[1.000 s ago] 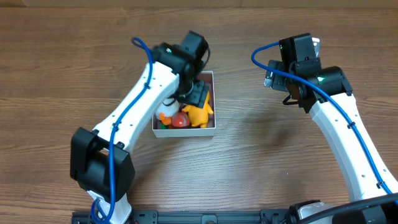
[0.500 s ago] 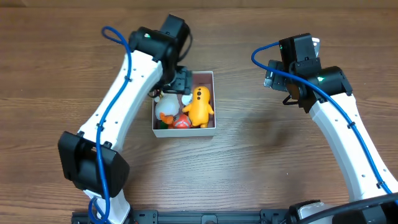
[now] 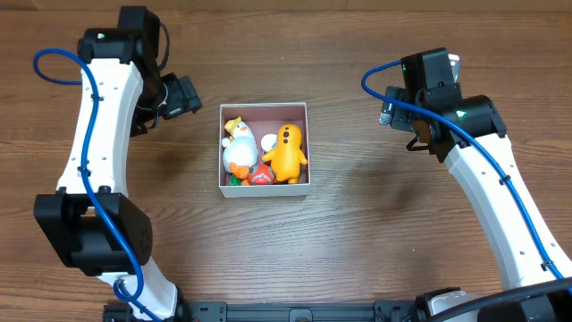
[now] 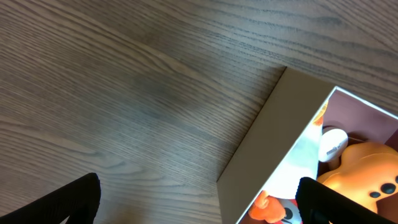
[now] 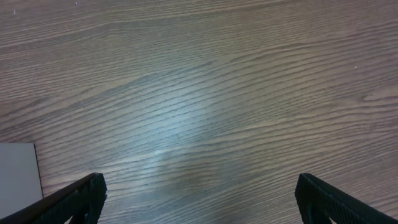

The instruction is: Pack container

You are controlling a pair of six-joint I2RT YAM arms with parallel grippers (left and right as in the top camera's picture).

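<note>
The container (image 3: 264, 187) is a small square box with white walls and a pink inside, at the table's middle. It holds a yellow-orange figure (image 3: 286, 154), a white duck-like toy (image 3: 238, 148) and a red piece (image 3: 258, 177). My left gripper (image 3: 185, 96) is open and empty, off to the box's left. In the left wrist view (image 4: 199, 202) its fingers frame the box's outer wall (image 4: 267, 149), with the orange figure (image 4: 357, 168) inside. My right gripper (image 3: 393, 107) is open and empty, to the box's right; the right wrist view (image 5: 199, 193) shows bare wood between its fingers.
The wooden table (image 3: 357, 241) surrounds the box. A corner of the box (image 5: 18, 171) shows at the left edge of the right wrist view.
My left arm has lifted out of the box and swung left, away from it, leaving the toys inside. The right arm has not moved.
</note>
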